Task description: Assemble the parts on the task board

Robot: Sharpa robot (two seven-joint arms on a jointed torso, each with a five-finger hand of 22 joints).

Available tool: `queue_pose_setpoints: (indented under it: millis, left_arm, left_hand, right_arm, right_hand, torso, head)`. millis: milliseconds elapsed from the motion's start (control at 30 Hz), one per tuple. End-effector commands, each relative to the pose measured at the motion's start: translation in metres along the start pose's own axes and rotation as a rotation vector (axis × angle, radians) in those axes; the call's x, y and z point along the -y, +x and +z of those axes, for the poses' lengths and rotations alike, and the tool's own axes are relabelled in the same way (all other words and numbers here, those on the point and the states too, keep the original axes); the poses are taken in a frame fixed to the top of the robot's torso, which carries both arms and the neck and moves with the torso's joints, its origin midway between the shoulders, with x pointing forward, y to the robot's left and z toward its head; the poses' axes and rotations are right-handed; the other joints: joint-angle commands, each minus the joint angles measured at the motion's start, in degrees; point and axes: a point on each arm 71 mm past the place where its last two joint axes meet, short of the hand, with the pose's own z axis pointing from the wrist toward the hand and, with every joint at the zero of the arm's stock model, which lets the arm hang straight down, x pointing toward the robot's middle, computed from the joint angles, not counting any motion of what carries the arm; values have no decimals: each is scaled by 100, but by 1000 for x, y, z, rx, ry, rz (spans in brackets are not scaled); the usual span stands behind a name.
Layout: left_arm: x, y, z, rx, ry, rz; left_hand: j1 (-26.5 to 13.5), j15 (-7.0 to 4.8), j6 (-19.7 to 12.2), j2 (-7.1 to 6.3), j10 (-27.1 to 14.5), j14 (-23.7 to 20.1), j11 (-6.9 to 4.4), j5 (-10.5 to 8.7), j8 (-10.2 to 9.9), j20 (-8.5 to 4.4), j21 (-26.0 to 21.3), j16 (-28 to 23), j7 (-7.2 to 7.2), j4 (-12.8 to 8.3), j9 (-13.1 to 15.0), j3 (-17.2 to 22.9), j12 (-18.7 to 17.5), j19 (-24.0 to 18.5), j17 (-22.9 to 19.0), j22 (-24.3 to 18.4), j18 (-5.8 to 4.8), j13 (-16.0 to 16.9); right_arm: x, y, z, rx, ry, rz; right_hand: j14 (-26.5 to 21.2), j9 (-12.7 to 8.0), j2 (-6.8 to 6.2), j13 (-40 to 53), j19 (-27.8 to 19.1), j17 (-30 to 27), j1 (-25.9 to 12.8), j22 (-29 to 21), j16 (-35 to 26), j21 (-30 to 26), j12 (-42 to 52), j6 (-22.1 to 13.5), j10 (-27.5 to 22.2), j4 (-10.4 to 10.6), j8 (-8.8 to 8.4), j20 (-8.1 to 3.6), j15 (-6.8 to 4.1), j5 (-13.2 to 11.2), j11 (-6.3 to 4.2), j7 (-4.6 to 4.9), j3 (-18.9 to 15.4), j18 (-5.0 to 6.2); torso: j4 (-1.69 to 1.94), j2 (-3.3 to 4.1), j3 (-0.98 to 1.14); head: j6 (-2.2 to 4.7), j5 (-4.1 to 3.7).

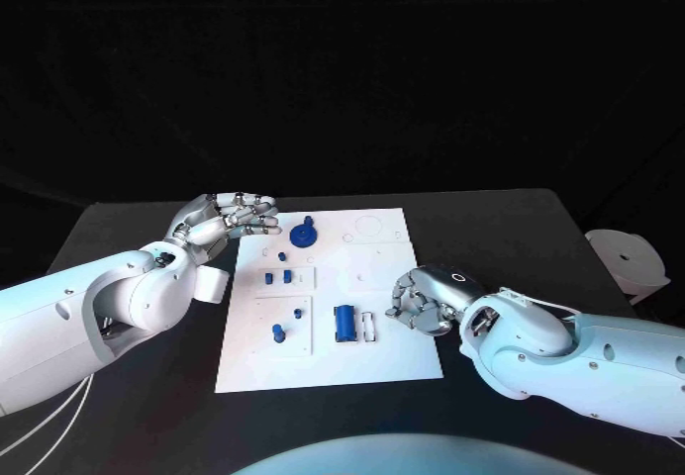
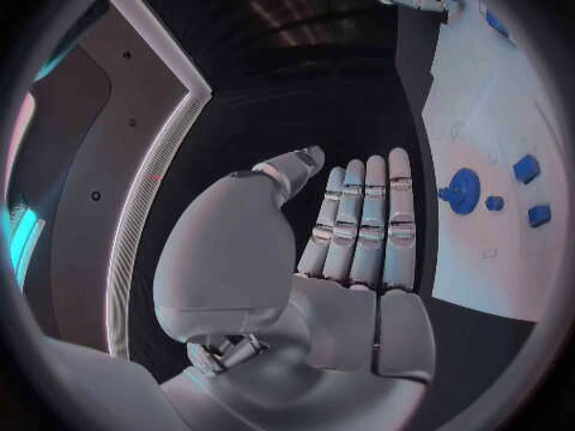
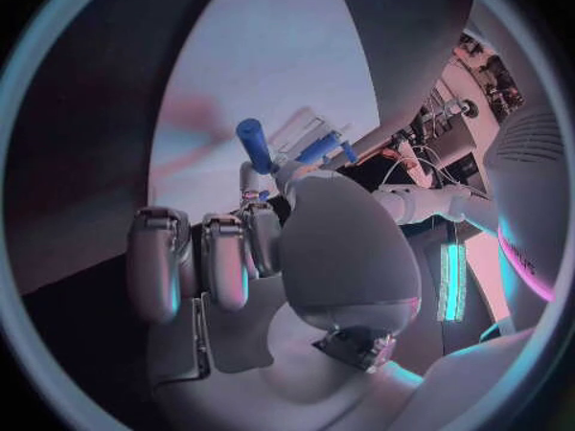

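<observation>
While curled right hand (image 1: 424,302) holds one blue cylinder just beside another; left hand (image 1: 229,218) open, fingers straight, near blue disc (image 1: 303,236).

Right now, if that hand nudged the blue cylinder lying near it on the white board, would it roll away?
Probably not. The blue cylinder lies on its side in a holder, which would likely keep it from rolling if nudged. Another holder stands beside it, toward the right hand. It looks stiff and light, likely plastic, though that is a guess.
</observation>
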Motion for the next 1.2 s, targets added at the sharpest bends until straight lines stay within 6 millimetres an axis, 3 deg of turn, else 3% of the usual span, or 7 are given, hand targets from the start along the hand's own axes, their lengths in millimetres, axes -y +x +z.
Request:
queue_pose_setpoints:
  millis: [33,567,1200]
  left_arm:
    - [0,3,0,-19,1,-13]
    - [0,5,1,-24,-1,-15]
    - [0,6,1,-28,-4,-17]
  left_hand:
    - [-17,20,-4,47,12,-6,20,18,-14,25,-32,-26,26,7,-6,2,-37,12,5,-9,9,0]
    - [-20,21,-5,49,11,-5,22,18,-17,27,-39,-31,28,10,-6,2,-40,15,11,-13,9,0]
    - [-24,24,-11,48,7,-7,27,17,-24,29,-51,-40,35,14,-8,-1,-47,18,18,-20,9,-1]
  right_arm:
    - [-6,0,3,13,-9,28]
    - [-23,13,19,-69,42,148]
    - [-26,20,28,-80,63,148]
  right_hand:
    - [469,173,-5,402,325,810,-48,1317,20,26,31,159,16,-101,20,-31,-32,-21,23,-133,131,-67]
    - [471,196,-60,439,312,823,-151,1307,25,-8,68,178,37,-106,42,-32,-34,0,20,-137,171,-60]
    - [484,235,-75,516,332,882,-373,1321,47,45,150,223,82,-93,86,-33,-36,35,15,-146,171,-70]
  torso:
    - [-2,0,0]
    - [-7,3,1]
    - [-10,1,7]
  head:
    - [-1,16]
    - [-7,22]
    - [-22,25]
